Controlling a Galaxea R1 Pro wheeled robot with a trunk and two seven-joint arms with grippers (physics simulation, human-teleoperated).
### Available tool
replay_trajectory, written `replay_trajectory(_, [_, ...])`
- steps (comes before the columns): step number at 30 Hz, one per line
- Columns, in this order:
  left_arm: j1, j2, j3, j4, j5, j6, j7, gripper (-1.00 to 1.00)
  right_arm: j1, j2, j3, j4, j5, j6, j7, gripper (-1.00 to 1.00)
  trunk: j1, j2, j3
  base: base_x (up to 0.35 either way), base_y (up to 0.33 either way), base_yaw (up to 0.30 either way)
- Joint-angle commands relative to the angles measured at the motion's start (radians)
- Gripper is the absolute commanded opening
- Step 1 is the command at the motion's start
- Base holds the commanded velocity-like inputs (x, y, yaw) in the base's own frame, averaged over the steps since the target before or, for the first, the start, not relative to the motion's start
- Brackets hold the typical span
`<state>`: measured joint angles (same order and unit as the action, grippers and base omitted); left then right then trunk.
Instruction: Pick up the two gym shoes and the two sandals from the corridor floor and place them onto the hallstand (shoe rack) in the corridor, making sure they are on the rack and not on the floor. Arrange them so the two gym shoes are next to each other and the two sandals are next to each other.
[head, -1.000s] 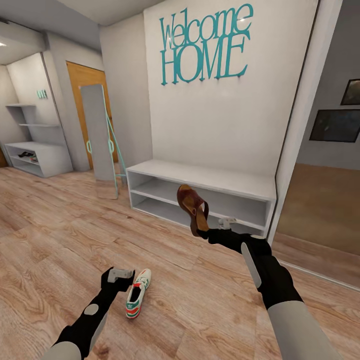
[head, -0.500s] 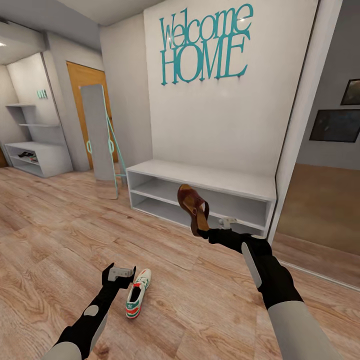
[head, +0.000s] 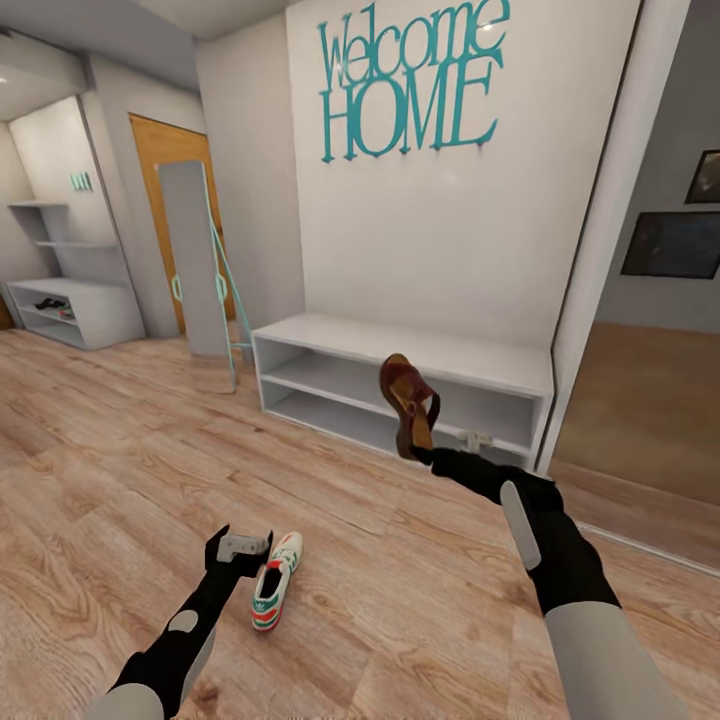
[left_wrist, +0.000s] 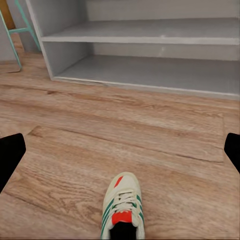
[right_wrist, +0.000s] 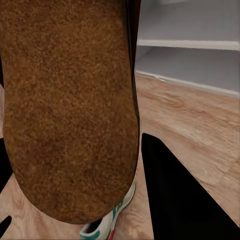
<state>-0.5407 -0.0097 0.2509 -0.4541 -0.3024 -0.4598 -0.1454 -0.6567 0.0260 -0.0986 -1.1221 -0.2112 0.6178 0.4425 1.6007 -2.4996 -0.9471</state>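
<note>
The corridor floor (head: 120, 440) of light wood planks takes the whole lower half of the head view, and a white wall with teal "Welcome HOME" letters (head: 410, 85) stands above it. At the centre of the frame, against this wall, is the hallstand (head: 400, 352), pale grey, with two open shelves that both look bare. A second, similar unit (head: 75, 310) stands far at the left edge, beside a leaning mirror (head: 195, 265).

Since a second ago the whole picture has shifted a little, so the camera moved. The right gripper (head: 428, 455) has also carried its sandal (head: 408, 405) to the right and nearer to the rack, but I judge that reaching for the gym shoe with the left gripper is the step in hand.

I count one sandal and one gym shoe (head: 272, 595). The right fingers are closed on the sandal's heel end, and the sandal stands upright in front of the lower shelf. The gym shoe lies on the floor at lower left, just beside the left gripper (head: 243, 548). Its fingers (left_wrist: 10, 157) are spread wide and hold nothing.
</note>
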Motion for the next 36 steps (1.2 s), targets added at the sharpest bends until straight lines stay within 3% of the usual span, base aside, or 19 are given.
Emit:
replay_trajectory(1, [-0.001,-0.001,0.008,0.0,-0.004,-0.003,-0.008,1.0,-0.001,0.001,-0.005,-0.001,-0.016,0.01,0.001,-1.0,0.0,-0.001,-0.007,0.0,0.0,0.0])
replay_trajectory(4, [-0.001,-0.001,0.0,0.0,-0.004,-0.003,-0.008,1.0,-0.001,0.002,-0.005,-0.001,-0.02,0.01,0.001,-1.0,0.002,-0.002,-0.023,0.0,0.0,0.0])
replay_trajectory(10, [-0.001,-0.001,-0.096,0.001,-0.003,-0.002,-0.008,1.0,0.0,0.002,-0.005,-0.001,-0.021,0.01,0.001,-1.0,0.004,-0.003,-0.056,0.0,0.0,0.0])
replay_trajectory(12, [-0.001,-0.001,-0.107,0.002,-0.003,-0.002,-0.008,1.0,-0.001,0.002,-0.005,-0.001,-0.021,0.01,0.001,-1.0,0.005,-0.003,-0.067,0.0,0.0,0.0])
replay_trajectory(36, [-0.001,0.002,-0.106,0.002,0.001,-0.002,-0.006,1.0,-0.001,0.002,-0.006,-0.001,-0.021,0.01,0.001,-1.0,0.016,-0.009,-0.199,0.0,0.0,0.0])
